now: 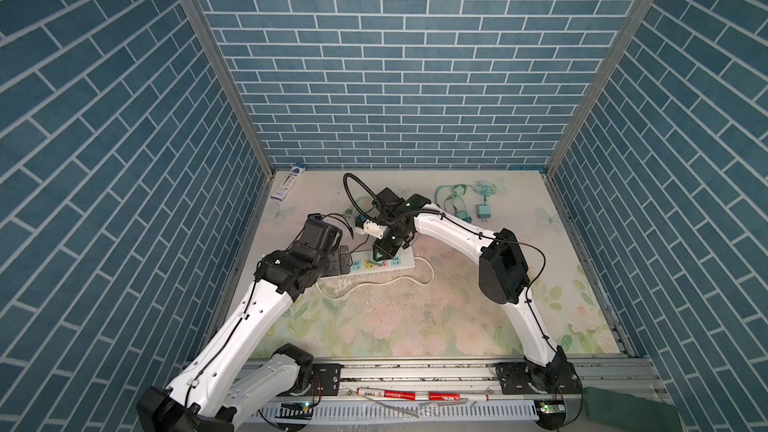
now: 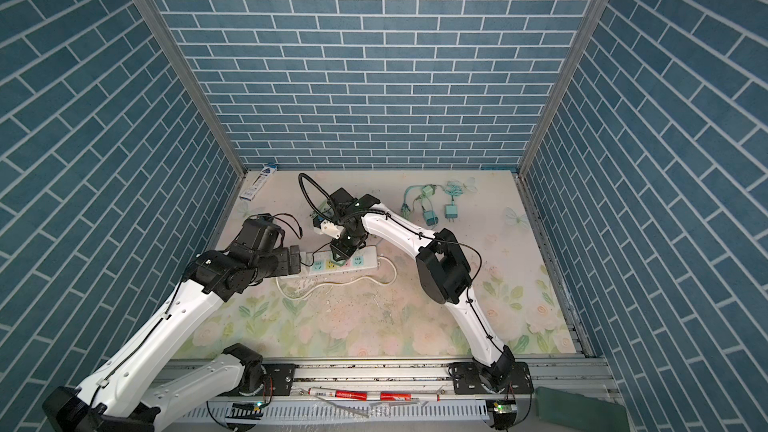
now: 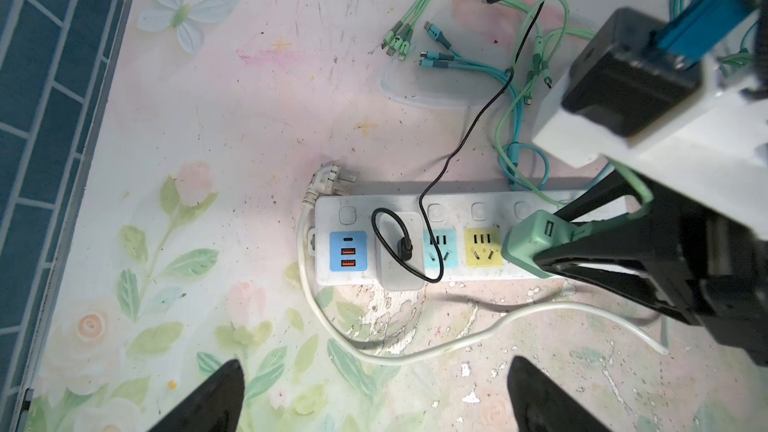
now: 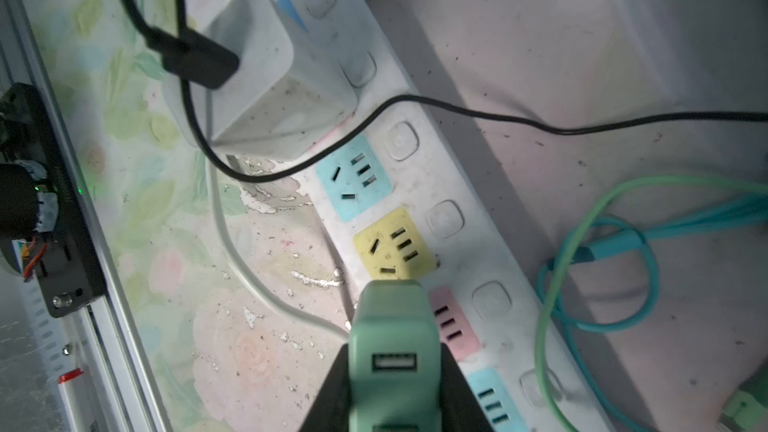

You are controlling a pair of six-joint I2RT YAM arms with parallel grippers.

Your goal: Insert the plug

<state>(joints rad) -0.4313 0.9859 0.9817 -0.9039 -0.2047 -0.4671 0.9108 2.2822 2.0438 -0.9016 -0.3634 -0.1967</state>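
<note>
**Ana:** In both top views the right end effector [image 1: 380,257] is clenched on the green plug [image 1: 376,260]. It is right over the power strip [image 1: 401,263] on the desk [image 1: 415,317]. The left end effector [image 1: 345,260] sits by the strip's end.

**Ben:** Can the strip slide?

**Ana:** I think so. If the plug pushes down crooked, nothing seems to hold the strip in place.

**Ben:** And the left wrist view?

**Ana:** The left fingers [image 3: 224,392] are spread wide and hold nothing. The plug hangs just past the yellow socket [image 3: 482,248].

**Ben:** The right wrist view?

**Ana:** The plug covers part of the pink socket [image 4: 453,322]. Its pins are hidden, so I cannot tell if they line up. If they miss the holes, they can jam or bend. The green cable [image 4: 548,305] lies across the strip close by and may get in the way.
</note>
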